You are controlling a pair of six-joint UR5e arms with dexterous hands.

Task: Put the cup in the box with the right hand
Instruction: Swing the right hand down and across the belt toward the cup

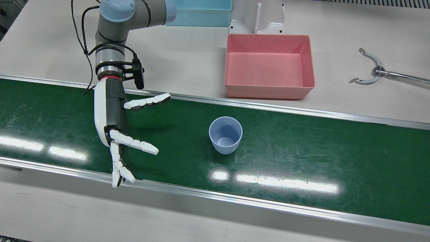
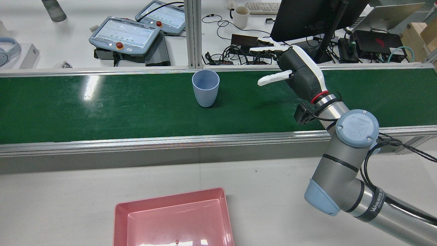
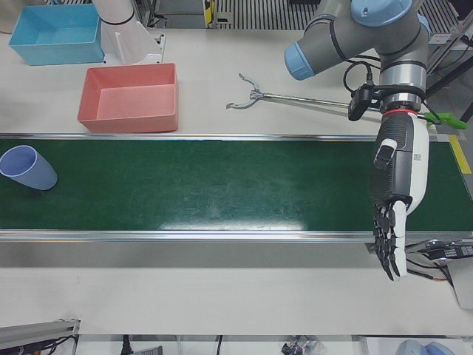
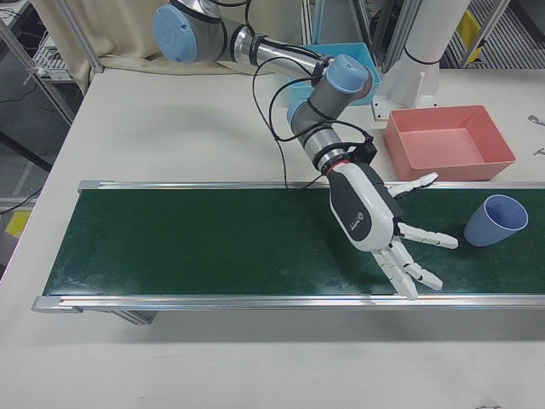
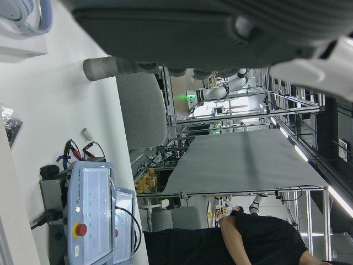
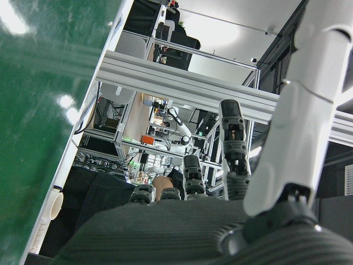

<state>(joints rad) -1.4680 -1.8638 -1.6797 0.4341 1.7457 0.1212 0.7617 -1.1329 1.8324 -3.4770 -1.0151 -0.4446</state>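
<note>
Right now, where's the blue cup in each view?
Front view: cup mid-belt, near the pink box.
Rear view: upper centre, on the belt.
Left-front view: far left edge.
Right-front view: right edge.
Hand views: not in either.
Shared landmark: the pink box.

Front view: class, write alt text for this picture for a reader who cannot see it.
A light blue cup stands upright and empty on a green conveyor belt, untouched. The robot's right hand hovers open to the cup's left, fingers spread. An empty pink box sits on the table beyond the belt.
</note>
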